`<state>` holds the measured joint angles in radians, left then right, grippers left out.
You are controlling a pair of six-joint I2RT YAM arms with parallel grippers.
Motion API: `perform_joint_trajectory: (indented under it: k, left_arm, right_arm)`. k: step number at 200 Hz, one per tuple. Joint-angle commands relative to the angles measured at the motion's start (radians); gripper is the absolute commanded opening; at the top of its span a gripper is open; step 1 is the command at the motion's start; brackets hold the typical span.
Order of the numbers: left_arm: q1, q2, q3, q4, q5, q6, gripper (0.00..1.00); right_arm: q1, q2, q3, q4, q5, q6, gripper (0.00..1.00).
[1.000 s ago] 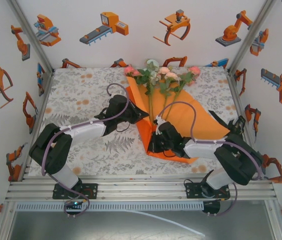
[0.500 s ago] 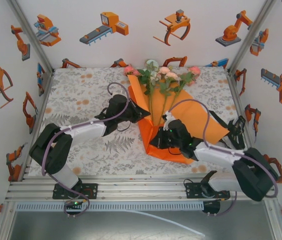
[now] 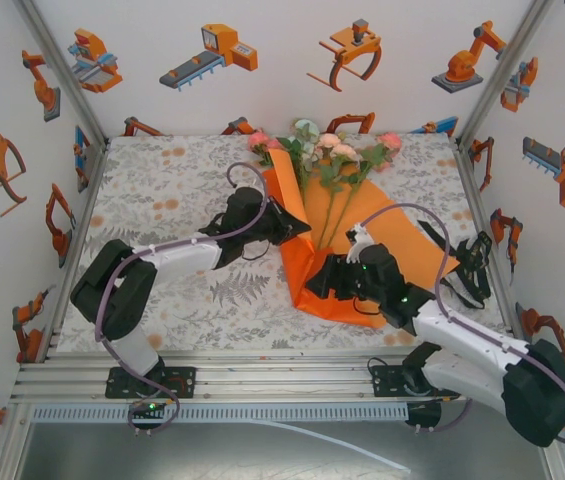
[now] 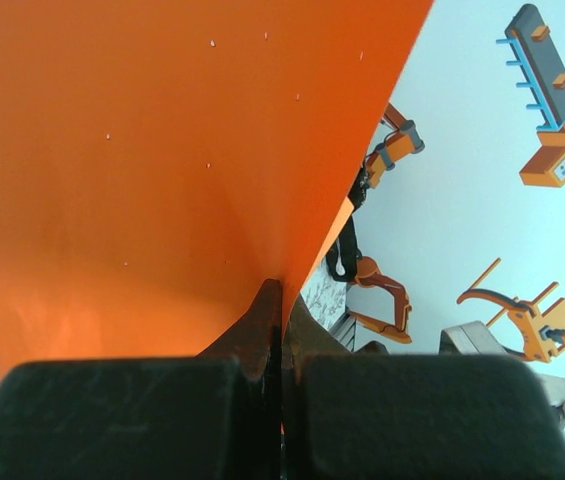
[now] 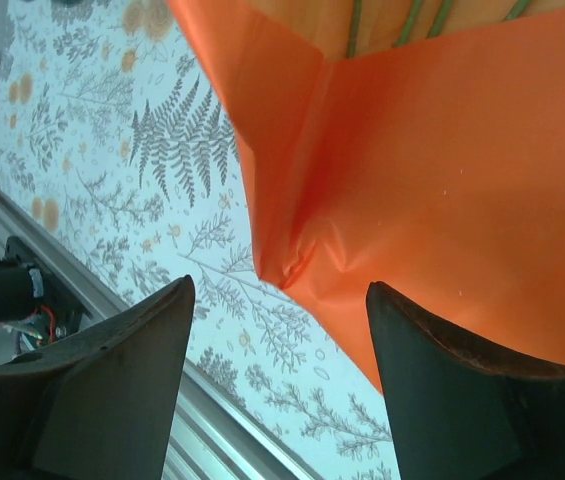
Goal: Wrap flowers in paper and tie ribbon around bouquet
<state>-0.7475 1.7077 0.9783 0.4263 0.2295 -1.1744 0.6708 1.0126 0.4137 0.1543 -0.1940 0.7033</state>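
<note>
Where it folds, the thin orange paper (image 5: 462,170) creases sharply.

Plain bright orange paper (image 3: 402,240), pink, white and pale-green flowers (image 3: 330,146), grey fern-print tablecloth (image 3: 162,190)

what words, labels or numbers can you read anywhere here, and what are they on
None can be read.
wall drawings: small pale label patches on the cartoon machines, too small to read.
paper: plain orange, no print.
tablecloth: fern and flower pattern, no words.
</note>
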Motion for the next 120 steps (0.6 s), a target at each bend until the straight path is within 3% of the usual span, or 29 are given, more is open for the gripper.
perform_joint_trajectory:
  k: [1, 22, 45, 66, 96, 120]
  left_arm:
    - [-0.006, 0.009, 0.031, 0.013, 0.011, 0.021, 0.02]
    - [-0.007, 0.013, 0.033, 0.003, 0.014, 0.021, 0.05]
    - [-0.005, 0.002, 0.039, -0.013, 0.006, 0.038, 0.15]
    - [0.012, -0.034, 0.051, -0.049, -0.003, 0.081, 0.35]
    - [0.056, -0.142, 0.037, -0.128, -0.075, 0.191, 0.56]
    - [0.074, -0.205, 0.012, -0.199, -0.160, 0.270, 0.61]
  right_arm:
    - [-0.002, 0.111, 0.072, 0.120, 0.047, 0.052, 0.63]
    - [-0.004, 0.219, 0.127, 0.151, 0.065, 0.062, 0.56]
    - [-0.009, 0.271, 0.167, 0.104, 0.125, 0.069, 0.29]
    - [-0.012, 0.274, 0.134, 0.113, 0.159, 0.087, 0.10]
    - [-0.018, 0.306, 0.109, 0.109, 0.142, 0.109, 0.08]
    - [-0.019, 0.320, 0.088, 0.101, 0.156, 0.153, 0.08]
